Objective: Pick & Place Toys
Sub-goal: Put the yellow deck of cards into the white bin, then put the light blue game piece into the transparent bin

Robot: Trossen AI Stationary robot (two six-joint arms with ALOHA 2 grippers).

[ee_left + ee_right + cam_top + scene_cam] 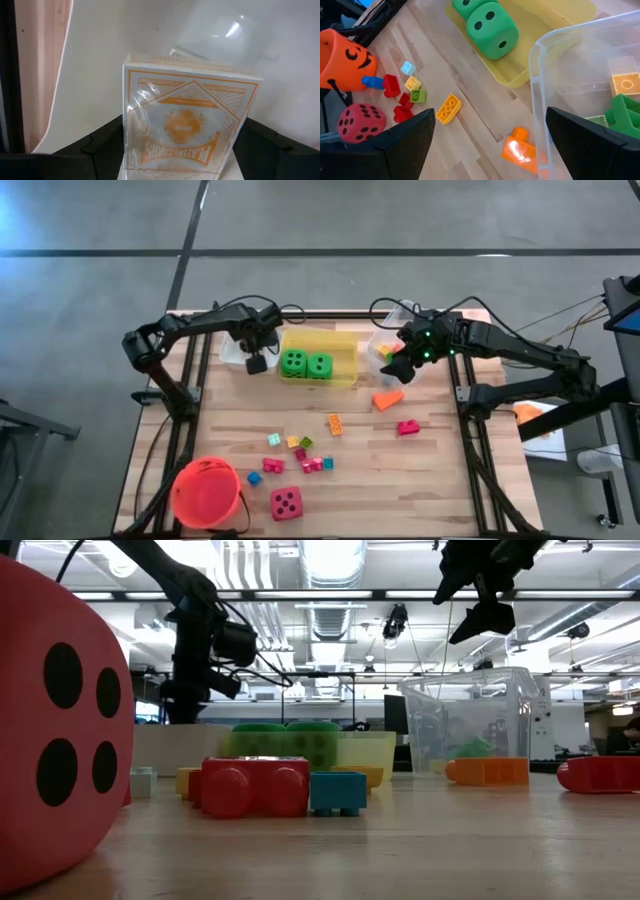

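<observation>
My left gripper (257,362) hangs over the white bin (232,352) at the far left. It is shut on a white pack of playing cards with orange print (185,125). My right gripper (398,367) stands open above the clear bin (385,345), with nothing between its fingers. Two green dice (305,364) lie in the yellow bin (345,345). A pink-red die (286,502) sits near the front edge. An orange wedge (388,398) and small bright blocks (300,455) lie on the wood. My left gripper pinches the card pack between its two fingers (95,145), one on each narrow side edge (127,140). The fingers come from above, pointing down. The pack's printed face shows toward the wrist camera. Whether its lower end rests on the bin floor, I cannot tell.
An orange-red bucket (206,492) stands at the near left corner. The clear bin (570,75) holds green and yellow blocks (625,95). A pink block (407,427) lies at the right. Bare wood (430,480) is open at the near right.
</observation>
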